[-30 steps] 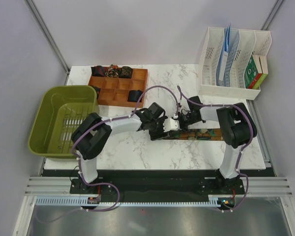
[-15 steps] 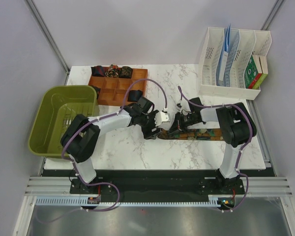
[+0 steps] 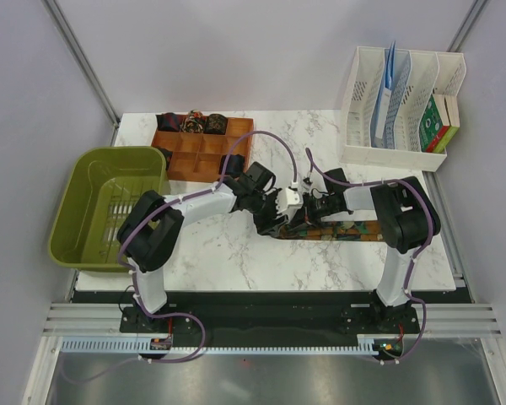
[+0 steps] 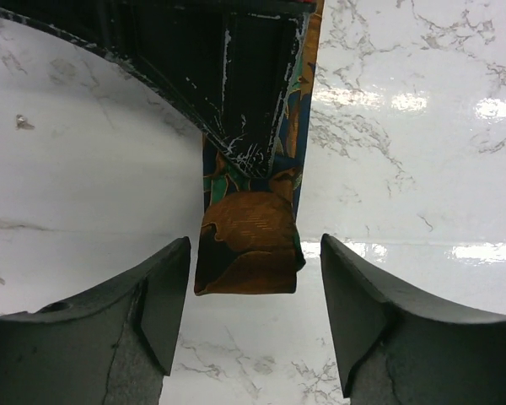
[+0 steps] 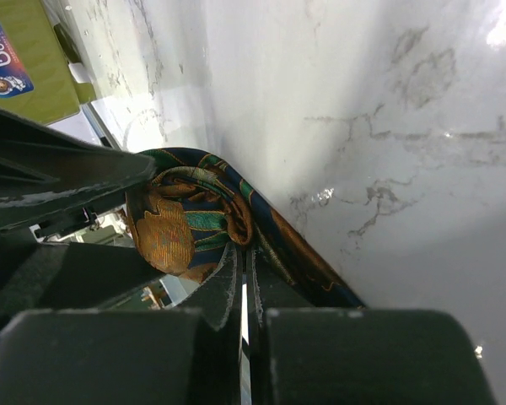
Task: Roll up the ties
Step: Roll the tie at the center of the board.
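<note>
A patterned orange-green tie (image 3: 347,229) lies flat across the marble table, with its left end curled into a small roll (image 4: 249,245). My right gripper (image 3: 304,217) is shut at the core of that roll (image 5: 185,228), its fingertips (image 5: 229,278) pinching the fabric, which winds over them. My left gripper (image 4: 253,312) is open and low over the table. Its fingers (image 4: 156,295) flank the roll's end on both sides without touching it. In the top view the left gripper (image 3: 280,221) meets the right one at the tie's left end.
A wooden compartment tray (image 3: 185,160) at the back holds several dark rolled ties (image 3: 191,123). A green plastic basin (image 3: 93,173) stands at the left edge. A white file rack (image 3: 401,105) with papers and boxes stands at the back right.
My left gripper pulled back to the left half a second ago and has returned right to the tie's rolled end. The right gripper has stayed on the roll.
</note>
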